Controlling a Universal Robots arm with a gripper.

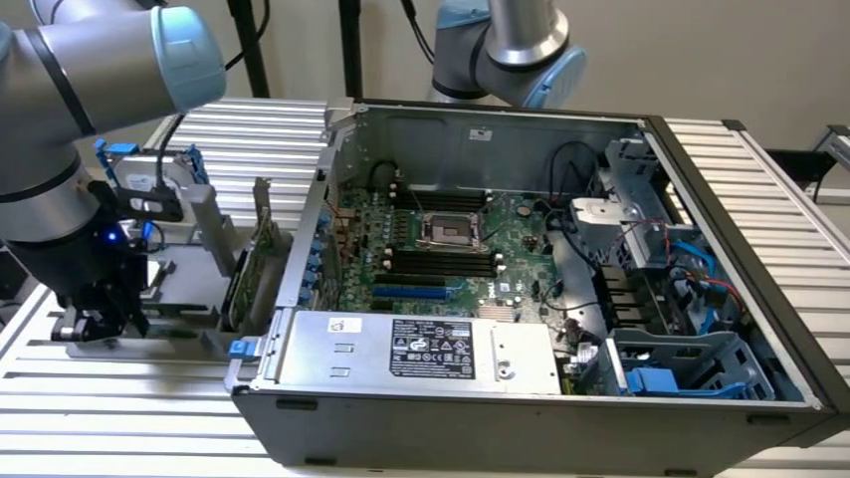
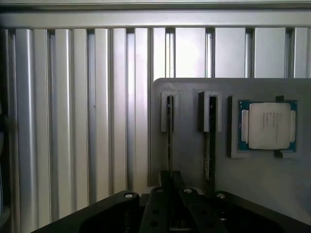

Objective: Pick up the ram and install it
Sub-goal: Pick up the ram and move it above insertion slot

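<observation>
Your ram (image 2: 169, 136) stands on edge in a slot of the grey holder (image 2: 189, 155), so you see it as a thin dark line. The gripper (image 2: 171, 178) sits directly over the middle of it. The tool is closed, but you cannot tell whether it is clamped on the stick.

In the neighbouring slot a second stick (image 2: 212, 141) stands parallel. Past that a CPU (image 2: 269, 126) lies flat in a square recess, and the print on its metal lid is too small to read. The holder rests on the slatted table (image 2: 63, 121).

In the exterior view the gripper hangs low at that view's left, outside the open case (image 1: 531, 423). A green card (image 1: 249, 274) stands upright between holder and case. Inside, the motherboard (image 1: 519, 249) shows black memory slots (image 1: 432, 261) just beside the CPU socket (image 1: 448, 231). The power supply (image 1: 306, 349) carries a black label (image 1: 432, 349) and a white sticker (image 1: 345, 326), neither of them legible.
</observation>
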